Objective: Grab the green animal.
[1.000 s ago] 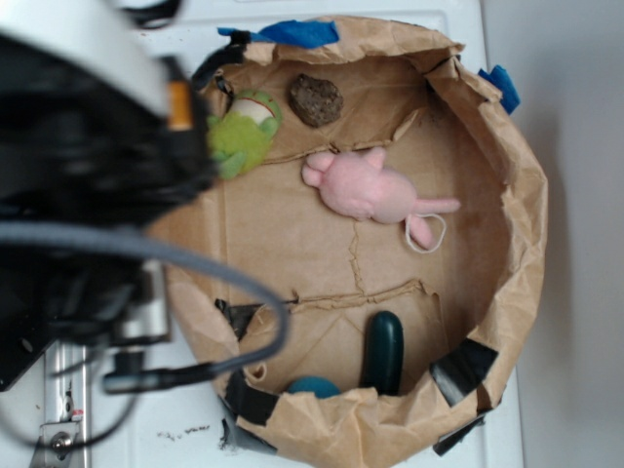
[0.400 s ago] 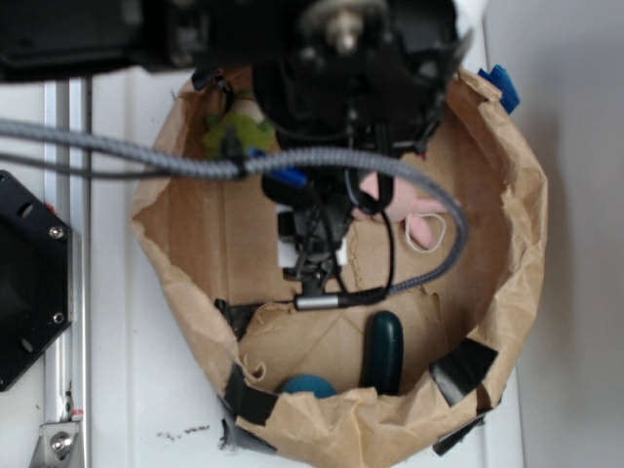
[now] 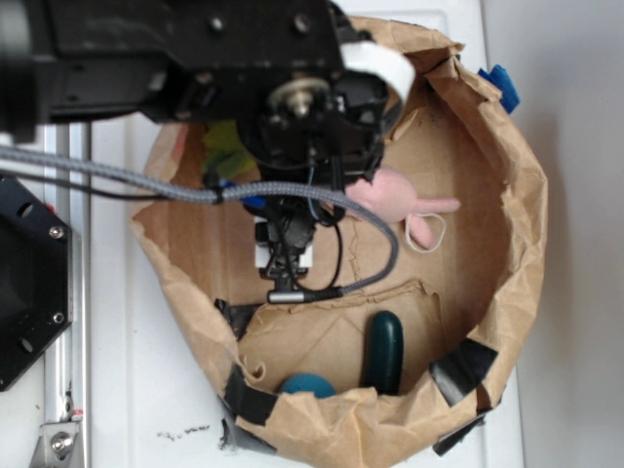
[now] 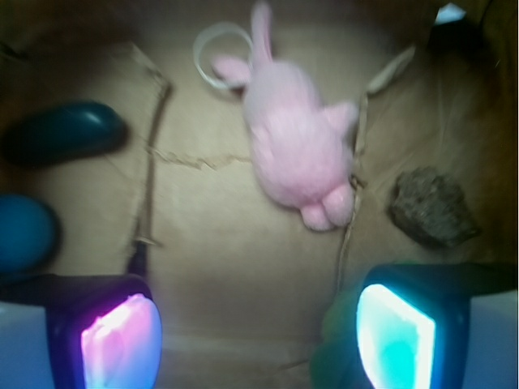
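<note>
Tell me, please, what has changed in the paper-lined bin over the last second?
The arm swung in from the left over the bin, now hiding most of the green animal and part of the pink plush. The gripper hangs open above the floor, holding nothing. The plush, rock and dark green object stayed put.

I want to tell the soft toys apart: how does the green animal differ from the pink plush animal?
The green animal is lime green; the pink plush animal is pale pink. In the exterior view, the green animal is mostly hidden behind the arm, while much of the pink plush animal shows. The wrist view shows the whole pink plush animal but not clearly the green one. Both lie inside the brown paper bag.
</note>
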Robot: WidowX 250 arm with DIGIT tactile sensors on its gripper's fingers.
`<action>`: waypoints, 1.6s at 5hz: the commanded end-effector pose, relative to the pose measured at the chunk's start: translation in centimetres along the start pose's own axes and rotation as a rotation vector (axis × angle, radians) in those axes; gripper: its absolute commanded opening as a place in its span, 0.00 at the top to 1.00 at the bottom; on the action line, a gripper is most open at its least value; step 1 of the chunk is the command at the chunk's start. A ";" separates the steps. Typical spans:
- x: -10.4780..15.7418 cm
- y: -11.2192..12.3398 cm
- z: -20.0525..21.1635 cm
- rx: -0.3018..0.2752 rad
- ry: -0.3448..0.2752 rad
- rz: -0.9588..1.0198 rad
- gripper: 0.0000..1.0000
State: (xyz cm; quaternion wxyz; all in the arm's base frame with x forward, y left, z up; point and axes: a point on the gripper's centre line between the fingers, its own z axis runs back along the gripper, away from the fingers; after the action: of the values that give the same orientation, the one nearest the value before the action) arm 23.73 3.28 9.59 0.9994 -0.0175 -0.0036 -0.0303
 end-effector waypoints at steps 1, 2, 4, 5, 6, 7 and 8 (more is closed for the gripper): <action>-1.3 1.8 -0.1 0.007 0.012 0.038 0.00; -2.1 3.1 0.1 0.042 0.014 0.049 0.00; -2.1 4.7 0.4 0.038 0.003 0.032 0.00; -2.1 5.0 -0.2 0.044 0.010 0.030 0.00; -2.4 5.4 -1.1 0.051 -0.012 0.068 0.00; -2.1 5.3 -2.5 0.060 -0.069 0.114 0.00; -1.3 4.9 -3.9 0.048 -0.071 0.109 0.00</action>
State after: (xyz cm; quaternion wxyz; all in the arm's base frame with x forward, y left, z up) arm 22.53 7.88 5.13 0.9994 -0.0003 -0.0294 0.0198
